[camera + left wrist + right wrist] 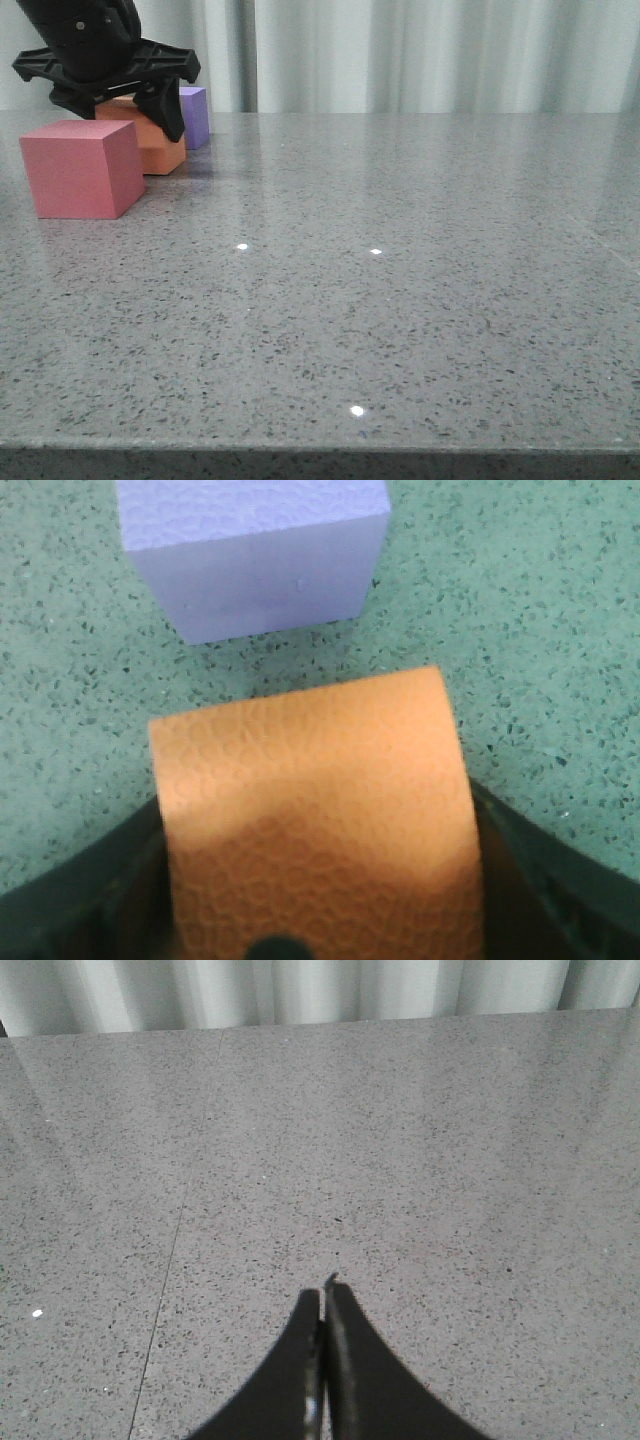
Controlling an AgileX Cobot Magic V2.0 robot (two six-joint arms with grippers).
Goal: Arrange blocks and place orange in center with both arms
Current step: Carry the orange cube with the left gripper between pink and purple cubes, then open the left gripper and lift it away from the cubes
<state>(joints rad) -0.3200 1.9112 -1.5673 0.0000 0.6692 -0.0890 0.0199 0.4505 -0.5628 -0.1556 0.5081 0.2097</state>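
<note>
The orange cube [155, 150] stands on the grey table [400, 300] at the far left, between the fingers of my left gripper [125, 110]. In the left wrist view the gripper [320, 865] is shut on the orange cube [310, 820], with one black finger against each side. The purple cube [196, 115] sits just behind the orange one, apart from it, and also shows in the left wrist view [250, 560]. The red-pink cube [80, 168] stands nearer the front, left of the orange cube. My right gripper [325, 1295] is shut and empty above bare table, out of the front view.
A pale curtain [420, 55] hangs behind the table's far edge. The table's front edge [320, 450] runs across the bottom of the front view. A thin seam [165, 1290] crosses the tabletop near the right gripper.
</note>
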